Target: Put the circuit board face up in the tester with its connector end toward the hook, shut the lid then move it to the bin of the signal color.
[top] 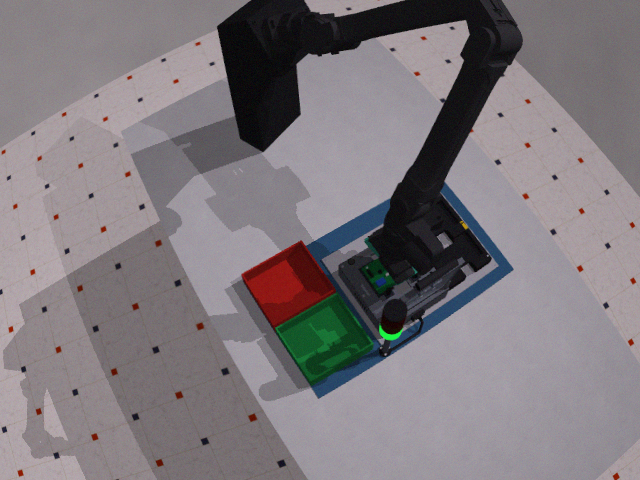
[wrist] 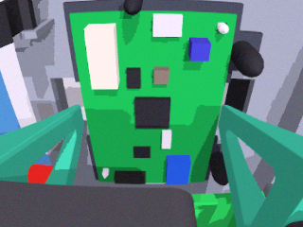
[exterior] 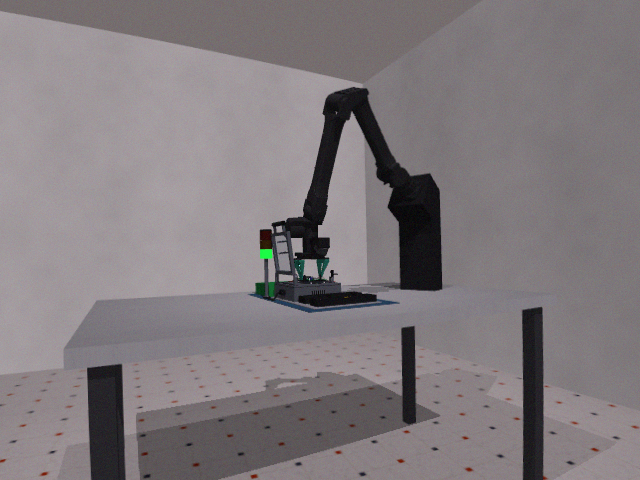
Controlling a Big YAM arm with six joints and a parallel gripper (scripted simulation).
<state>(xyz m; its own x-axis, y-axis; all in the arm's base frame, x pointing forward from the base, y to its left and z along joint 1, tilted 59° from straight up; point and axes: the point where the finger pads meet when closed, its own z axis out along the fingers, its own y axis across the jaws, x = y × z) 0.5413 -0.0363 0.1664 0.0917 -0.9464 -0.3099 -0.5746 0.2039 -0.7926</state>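
Bins sit side by side on the blue mat [top: 330,388]: a red bin [top: 287,283] and a green bin [top: 325,338], both open-topped boxes with thin walls, touching along one wall. Just beside the green bin stands the tower [top: 392,317], a dark cylinder with a glowing green band. The grey tester [top: 356,289] lies next to the bins, its ladder-like lid [exterior: 283,249] standing upright in the exterior view. A flat black tray [exterior: 343,298] lies on the tester's other side. The arm [top: 454,124] covers much of the tester from above.

The board [wrist: 154,95] lies flat and face up in the tester, a glossy green rectangle with a long white connector [wrist: 101,56], black chips and blue blocks. Rounded black posts [wrist: 246,59] touch its edges. The gripper [wrist: 148,151] hangs over it with its teal, triangular fingers spread wide on either side of the board, gripping it by its two side edges.
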